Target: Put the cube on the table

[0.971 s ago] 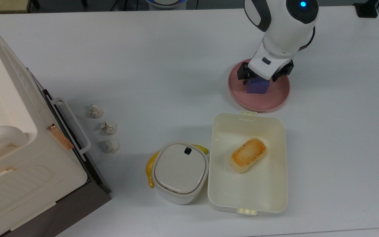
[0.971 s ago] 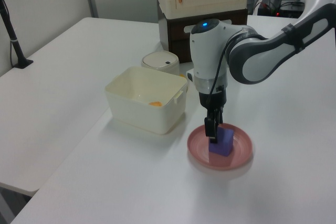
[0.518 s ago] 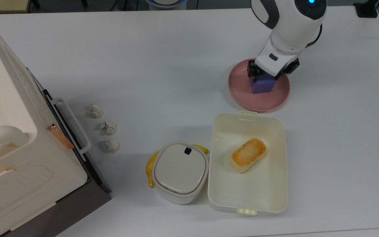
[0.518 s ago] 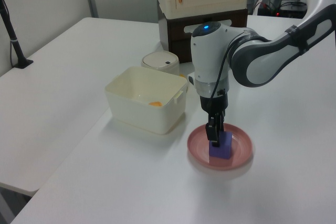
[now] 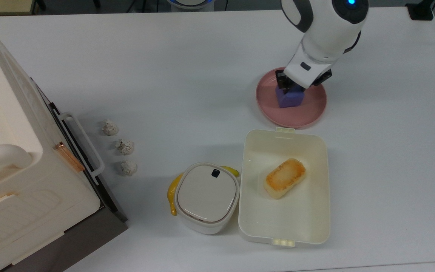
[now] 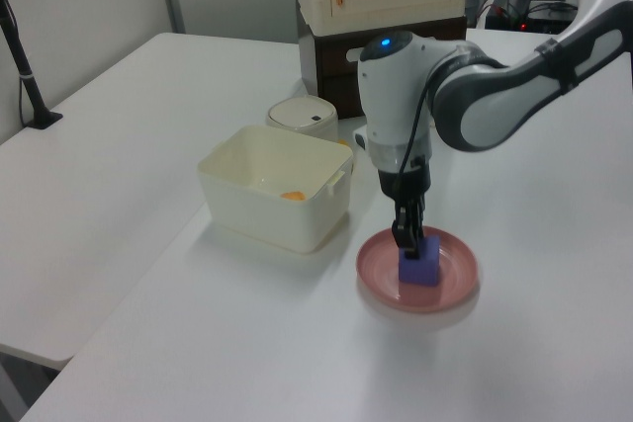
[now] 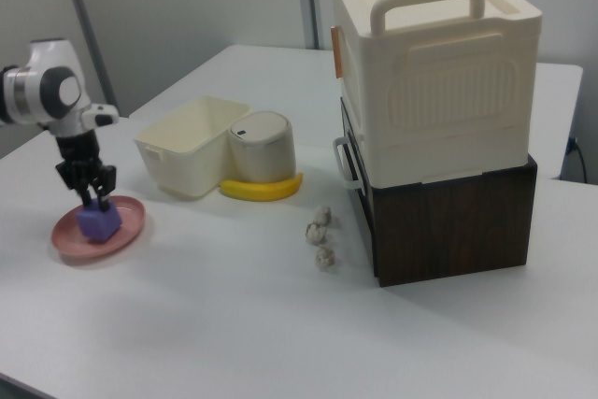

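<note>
Cube (image 5: 290,99) of matte blue-purple sits on the pink plate (image 5: 312,113), near the middle of it, and the tool (image 5: 292,87) comes down onto it from above with its dark fingers (image 6: 406,234) clamped on the block's upper part. In the left view the cube (image 6: 420,266) appears low against the plate (image 6: 450,289); whether it rests on the plate or is just lifted I cannot tell. The white arm (image 5: 325,30) leans over from the far edge of the white surface (image 5: 187,75). Just beside the plate stands an open cream container (image 5: 315,223) with a toasted bread piece (image 5: 284,178) inside. Touching the container's side is a lidded white pot (image 5: 207,196), with a banana (image 5: 172,194) curled against it. Three pale crumpled lumps (image 5: 124,146) lie farther off, near a cream cabinet (image 7: 434,81) on a dark base (image 7: 448,221).
</note>
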